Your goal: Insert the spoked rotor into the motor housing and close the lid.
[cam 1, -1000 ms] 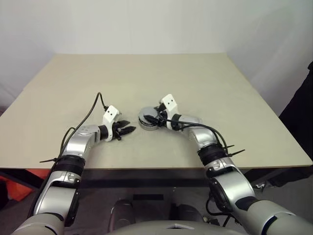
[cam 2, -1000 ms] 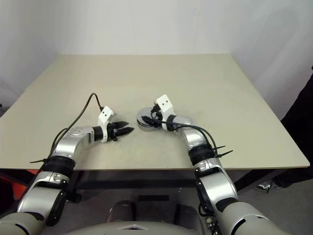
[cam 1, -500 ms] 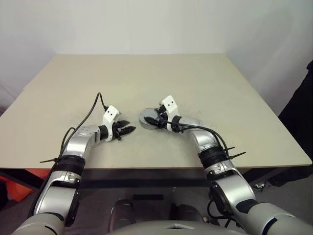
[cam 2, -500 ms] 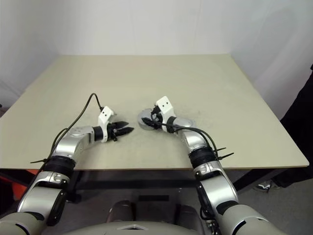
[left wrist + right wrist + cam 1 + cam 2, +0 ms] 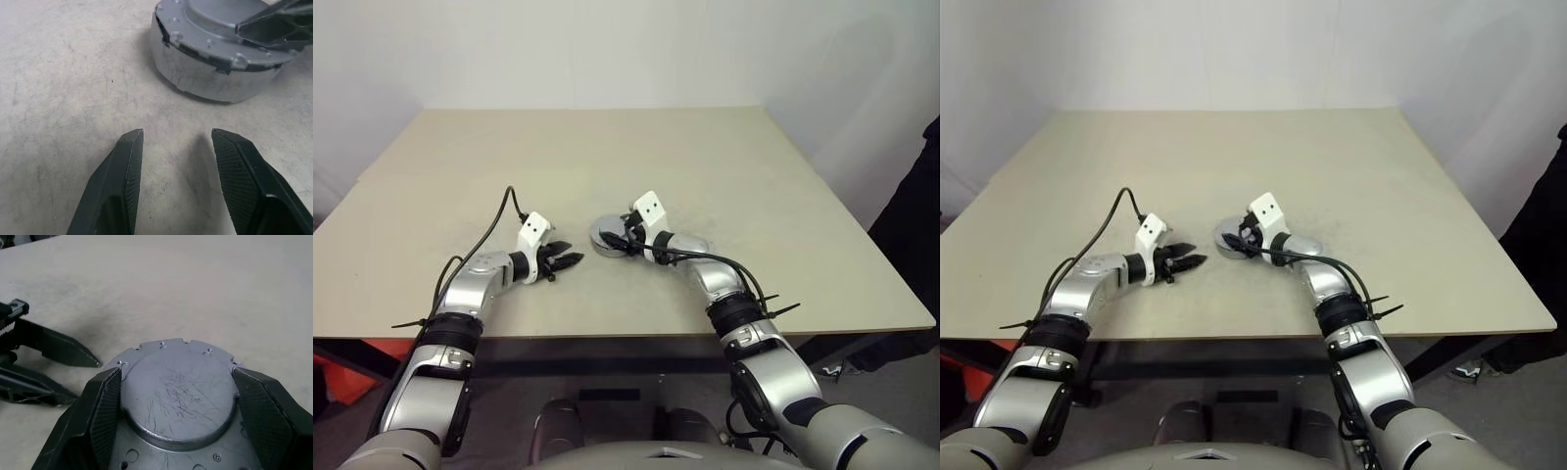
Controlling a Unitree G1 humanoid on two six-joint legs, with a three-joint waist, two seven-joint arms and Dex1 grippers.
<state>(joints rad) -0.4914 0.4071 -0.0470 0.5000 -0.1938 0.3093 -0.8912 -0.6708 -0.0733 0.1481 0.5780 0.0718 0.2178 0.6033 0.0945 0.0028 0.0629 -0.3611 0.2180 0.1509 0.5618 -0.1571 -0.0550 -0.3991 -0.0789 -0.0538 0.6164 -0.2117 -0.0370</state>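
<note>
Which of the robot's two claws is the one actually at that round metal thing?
The right gripper: its black fingers straddle the raised top of the motor housing. The left gripper stands open over bare table, short of the housing.

grey motor housing (image 5: 215, 73), beige table (image 5: 607, 157)

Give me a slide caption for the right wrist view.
Right gripper fingers straddling the lid on the motor housing, left gripper nearby.
</note>
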